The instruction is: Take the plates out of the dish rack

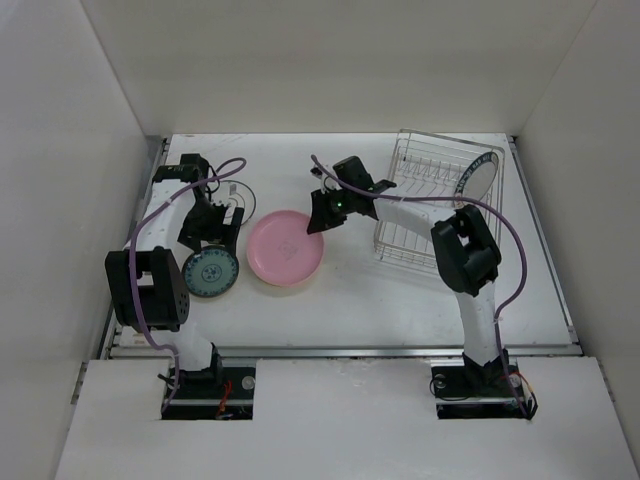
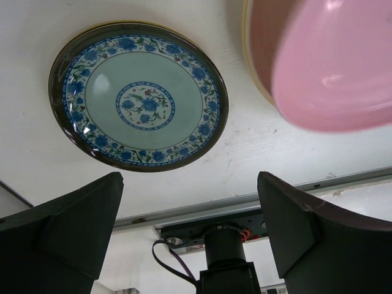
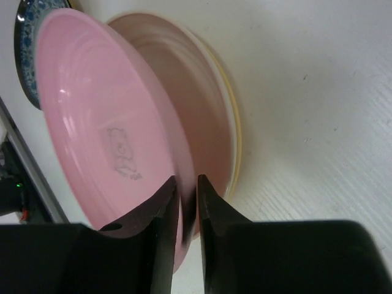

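The pink plate (image 1: 285, 248) is tilted, its right rim pinched by my shut right gripper (image 1: 320, 216). In the right wrist view the gripper (image 3: 187, 180) grips the pink plate (image 3: 104, 128) just above the cream-yellow plate (image 3: 236, 131), which lies on the table under it. The teal patterned plate (image 1: 209, 272) lies flat to the left. My left gripper (image 1: 208, 243) hovers open and empty over its far edge; its view shows the teal plate (image 2: 138, 95) and the pink plate (image 2: 331, 61). The white plate with a dark rim (image 1: 480, 175) stands in the dish rack (image 1: 415, 215) at the back right.
White walls enclose the table on the left, back and right. A metal rail (image 1: 340, 350) runs along the near edge in front of the arm bases. The left arm's purple cable (image 1: 150, 215) loops over the left side.
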Controlling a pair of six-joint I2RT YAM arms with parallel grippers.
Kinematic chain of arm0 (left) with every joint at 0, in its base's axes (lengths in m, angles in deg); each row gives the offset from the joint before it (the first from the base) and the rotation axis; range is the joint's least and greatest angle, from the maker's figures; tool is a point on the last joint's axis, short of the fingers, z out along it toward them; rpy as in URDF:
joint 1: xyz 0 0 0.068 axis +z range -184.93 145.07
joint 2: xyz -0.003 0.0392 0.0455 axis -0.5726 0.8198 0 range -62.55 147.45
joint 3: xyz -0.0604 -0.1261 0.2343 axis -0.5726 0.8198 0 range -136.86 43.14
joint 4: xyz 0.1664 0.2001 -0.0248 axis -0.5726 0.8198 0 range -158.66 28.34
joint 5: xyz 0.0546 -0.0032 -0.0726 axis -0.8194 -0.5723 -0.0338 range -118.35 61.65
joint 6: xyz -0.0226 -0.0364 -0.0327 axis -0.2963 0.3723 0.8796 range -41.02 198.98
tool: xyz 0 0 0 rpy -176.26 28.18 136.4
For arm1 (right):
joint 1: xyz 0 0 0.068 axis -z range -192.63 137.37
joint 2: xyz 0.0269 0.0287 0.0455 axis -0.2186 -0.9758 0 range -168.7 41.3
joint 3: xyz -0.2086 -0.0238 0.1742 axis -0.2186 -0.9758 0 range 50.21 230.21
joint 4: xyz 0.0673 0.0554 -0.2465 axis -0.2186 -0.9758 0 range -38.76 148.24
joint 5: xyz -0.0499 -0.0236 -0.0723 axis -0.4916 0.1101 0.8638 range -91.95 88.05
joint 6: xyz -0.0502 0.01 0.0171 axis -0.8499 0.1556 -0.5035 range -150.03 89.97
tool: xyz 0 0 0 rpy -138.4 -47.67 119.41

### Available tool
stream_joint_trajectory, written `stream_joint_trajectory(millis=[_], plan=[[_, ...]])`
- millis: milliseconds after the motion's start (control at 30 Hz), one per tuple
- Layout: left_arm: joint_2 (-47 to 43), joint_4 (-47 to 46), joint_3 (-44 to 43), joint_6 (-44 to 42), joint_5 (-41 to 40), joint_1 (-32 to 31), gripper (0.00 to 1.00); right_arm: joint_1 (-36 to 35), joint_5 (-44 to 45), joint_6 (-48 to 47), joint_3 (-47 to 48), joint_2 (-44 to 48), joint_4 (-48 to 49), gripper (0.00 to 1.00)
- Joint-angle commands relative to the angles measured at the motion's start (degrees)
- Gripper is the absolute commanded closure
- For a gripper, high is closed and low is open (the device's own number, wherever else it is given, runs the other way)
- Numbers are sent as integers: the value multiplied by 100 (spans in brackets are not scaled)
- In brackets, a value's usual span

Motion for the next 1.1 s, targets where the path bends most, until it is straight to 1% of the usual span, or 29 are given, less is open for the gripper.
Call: stream_joint_trajectory(millis=[0,67,200,233,300,333,367,400,467,500,533,600,667,1067], plan=[[-10,126,-121,22,-27,-29,11,-13,115,54,18,77,240,73],[42,126,-121,22,-27,-29,11,-13,178,54,18,24,100,46],[43,126,-121,22,-27,-29,11,-118,704,2,70,147,-146,37],[43,126,-121,22,-27,-29,11,-118,1027,2,70,234,-225,37],[43,126,-121,22,-27,-29,11,-118,1407,2,123,393,-470,37],[43,126,-121,22,-27,-29,11,-118,1878,2,123,394,-594,37],[43,126,-121,22,-27,-29,11,-118,2118,2,175,463,-708,37],[43,126,-121,22,-27,-29,11,-118,2312,2,176,516,-883,39],[43,126,-121,22,-27,-29,11,-118,2524,2,176,569,-885,42],[43,126,-121,22,-27,-29,11,-118,2525,2,11,622,-885,45],[43,126,-121,22,-27,-29,11,-118,2525,2,-43,622,-780,51],[43,126,-121,74,-27,-82,11,-118,2367,2,-44,622,-701,56],[43,126,-121,74,-27,-82,11,-118,2262,2,-44,429,-700,61],[-10,126,-121,74,-27,-82,11,-285,2208,2,150,-28,-700,61]])
